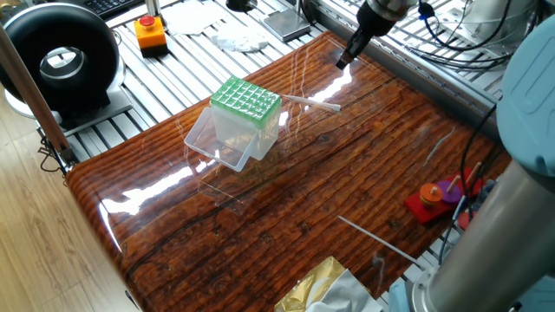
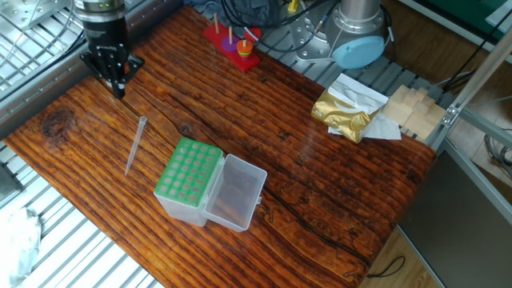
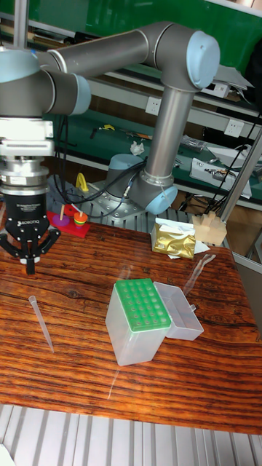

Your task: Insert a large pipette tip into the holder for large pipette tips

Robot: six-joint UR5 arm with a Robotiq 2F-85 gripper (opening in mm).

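The large pipette tip (image 1: 310, 103) (image 2: 134, 146) (image 3: 41, 322) lies flat on the wooden table beside the holder. That holder (image 1: 246, 100) (image 2: 188, 171) (image 3: 141, 307) is a clear box with a green gridded top, and its clear lid (image 2: 237, 192) hangs open to one side. My gripper (image 1: 342, 61) (image 2: 120, 89) (image 3: 29, 266) points down near the table's far edge, a short way beyond the tip's end. Its fingers meet at a point and hold nothing.
A red peg toy with rings (image 2: 232, 40) (image 1: 438, 196) stands at one table edge. A gold foil bag (image 2: 346, 112) and wooden blocks (image 2: 412, 108) lie by the same edge. A thin grey reflection shows on the tabletop. An orange button box (image 1: 150, 33) sits off the table.
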